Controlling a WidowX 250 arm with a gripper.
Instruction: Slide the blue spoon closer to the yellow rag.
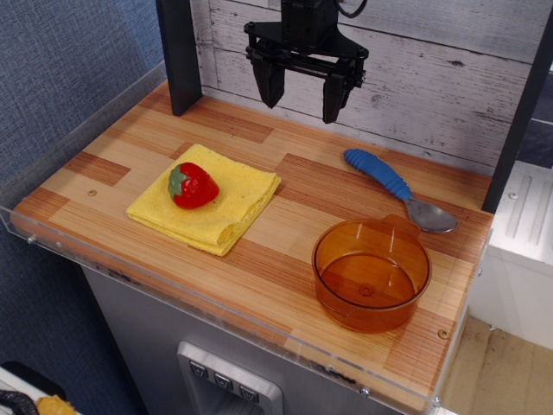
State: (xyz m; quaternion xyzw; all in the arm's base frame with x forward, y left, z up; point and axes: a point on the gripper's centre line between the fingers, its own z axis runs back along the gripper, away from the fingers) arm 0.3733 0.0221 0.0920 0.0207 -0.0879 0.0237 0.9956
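Observation:
The blue spoon (396, 188) lies on the wooden table at the back right, its ribbed blue handle pointing back-left and its silver bowl toward the front right, beside the orange bowl. The yellow rag (233, 203) lies folded at the left middle of the table with a red strawberry (193, 185) on top of it. My gripper (302, 98) hangs open and empty high above the back of the table, between the rag and the spoon and behind both.
An orange translucent bowl (371, 273) stands at the front right, just in front of the spoon's bowl. A black post (180, 54) rises at the back left. A clear plastic lip (216, 303) runs along the table's front and left edges.

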